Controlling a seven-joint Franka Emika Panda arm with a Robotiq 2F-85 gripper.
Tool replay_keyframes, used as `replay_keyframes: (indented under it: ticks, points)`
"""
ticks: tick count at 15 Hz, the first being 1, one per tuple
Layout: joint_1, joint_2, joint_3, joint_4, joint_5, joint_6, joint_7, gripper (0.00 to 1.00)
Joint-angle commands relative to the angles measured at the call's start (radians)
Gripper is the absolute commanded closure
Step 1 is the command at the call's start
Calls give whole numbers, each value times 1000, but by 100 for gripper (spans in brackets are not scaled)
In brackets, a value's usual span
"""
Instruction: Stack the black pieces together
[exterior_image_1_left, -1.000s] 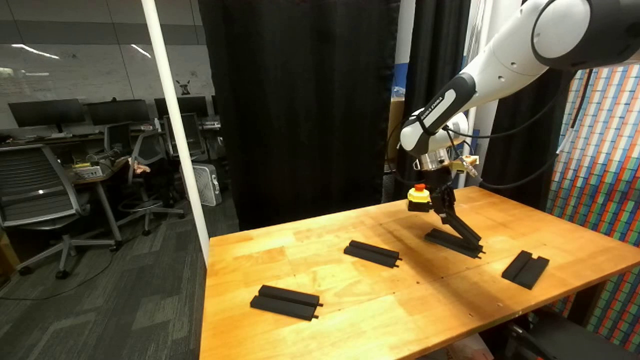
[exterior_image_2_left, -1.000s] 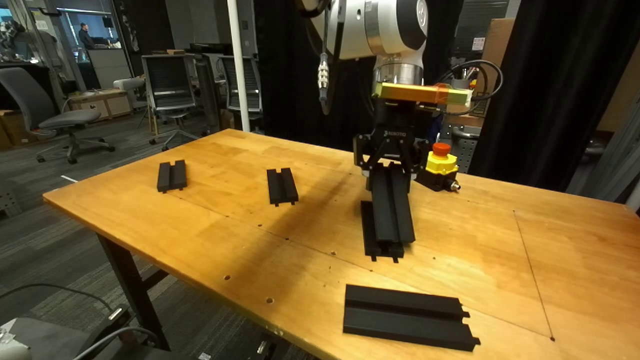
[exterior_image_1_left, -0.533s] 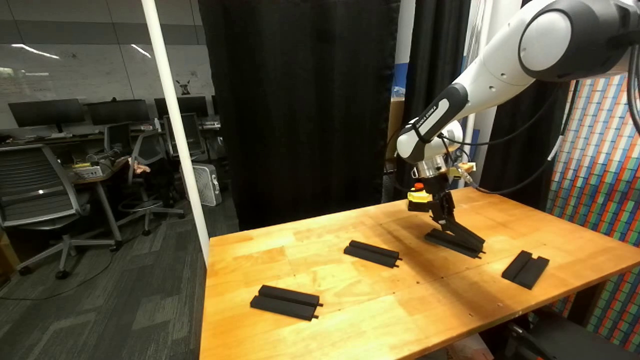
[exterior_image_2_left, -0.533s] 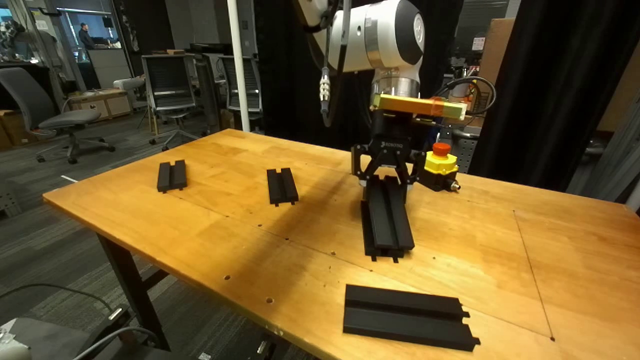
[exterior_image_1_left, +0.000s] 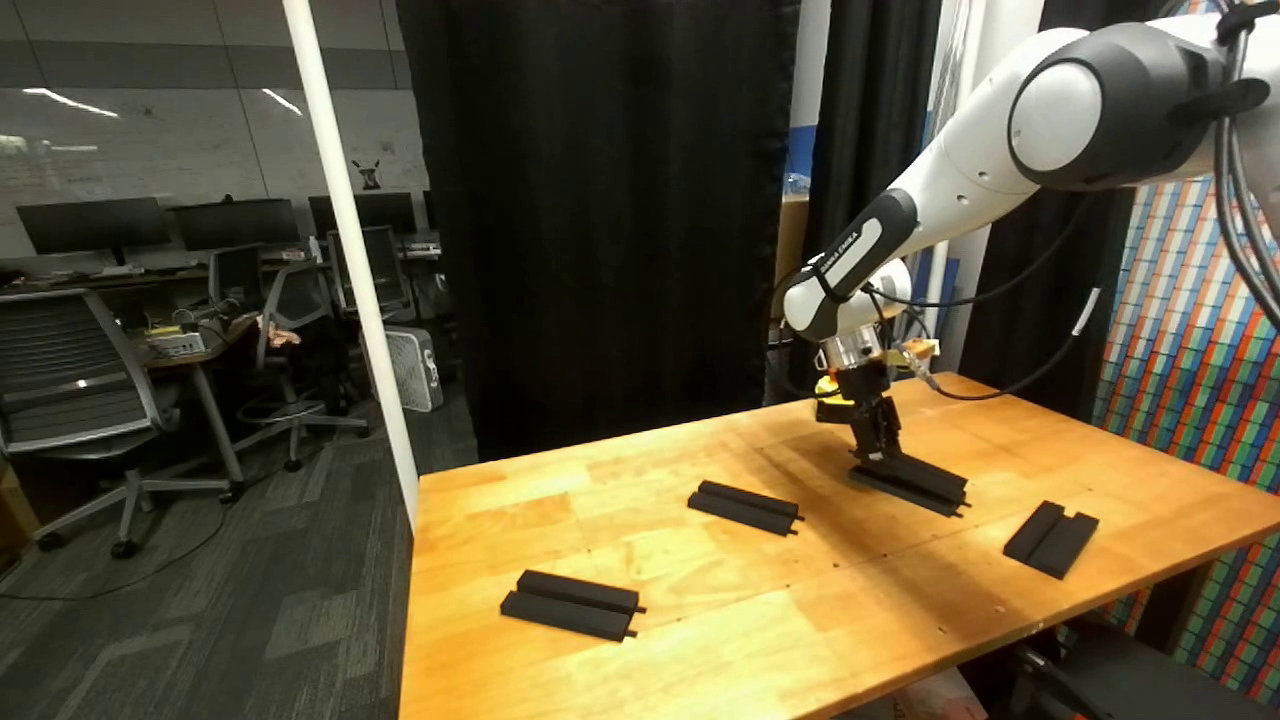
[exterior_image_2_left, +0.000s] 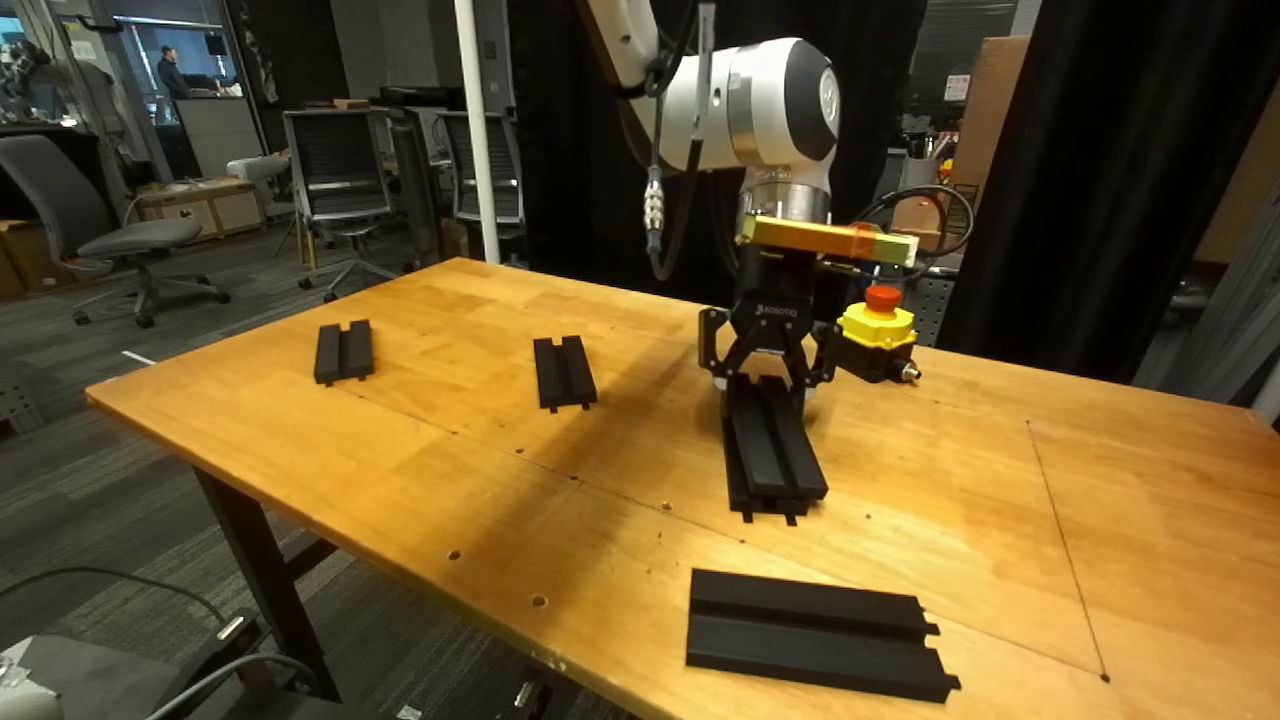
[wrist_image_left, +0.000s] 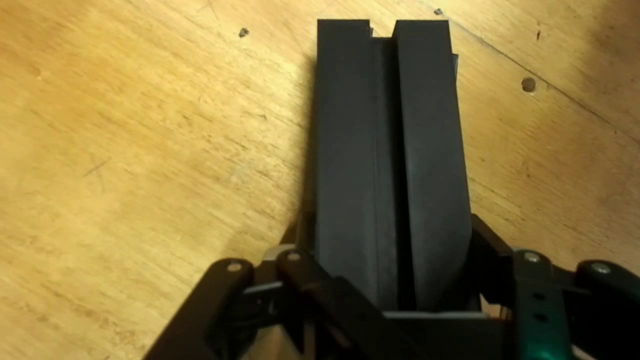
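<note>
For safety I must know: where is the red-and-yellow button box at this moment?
In an exterior view, the button box stands on the table near its far edge, to the picture's right of the fingers.

Warm light pools bright on the wooden table (exterior_image_1_left: 760, 640), with a soft, wide shadow stretching across its top. Beyond the table, the black curtain (exterior_image_1_left: 600, 220) swallows detail, and white glare streaks the whiteboard (exterior_image_1_left: 180, 150). In the wrist view, the gripper (wrist_image_left: 392, 242) over the table looks out of focus.
</note>
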Motion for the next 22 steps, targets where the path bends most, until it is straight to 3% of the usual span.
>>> replay_keyframes:
  ticks: [1, 20, 21, 22]
  points:
    - [-22, 10, 24, 27, 32, 0, -1, 53]
    - [-16, 3, 22, -19, 44, 29, 75, 53]
    - [-16, 4, 22, -18, 44, 23, 78, 25]
    - [-16, 4, 22, -20, 43, 23, 80, 5]
